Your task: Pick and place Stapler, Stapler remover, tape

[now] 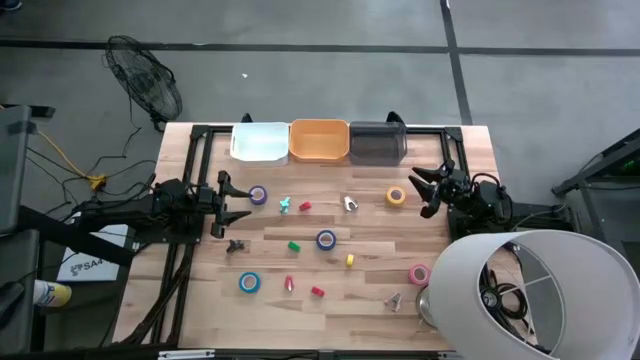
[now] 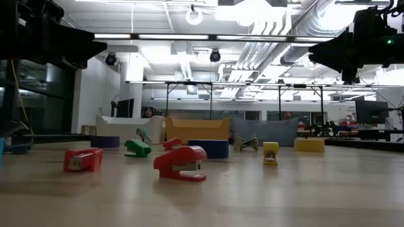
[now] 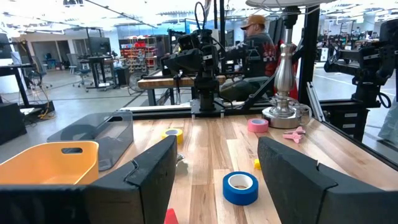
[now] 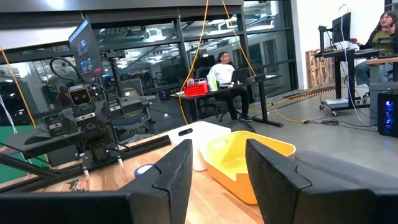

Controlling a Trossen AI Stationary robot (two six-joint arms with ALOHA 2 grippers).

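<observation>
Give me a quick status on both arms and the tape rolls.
Left gripper open, empty, at table's left edge. Right gripper open, empty, at right edge. Blue ring-shaped tape roll mid-table, untouched. Nothing blocking it.

Two black jointed arms, angular matte claws, looping cables

White bin (image 1: 259,141), orange bin (image 1: 319,140), grey bin (image 1: 377,142) — lamp (image 1: 530,295) nearby

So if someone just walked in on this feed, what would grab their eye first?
Probably the three bins, white, orange and grey, lined up along the table's far edge, with bright tape rolls and small staplers scattered over the wood in front of them. Next, the big white lampshade covering the near right corner, beside the right gripper.
</observation>
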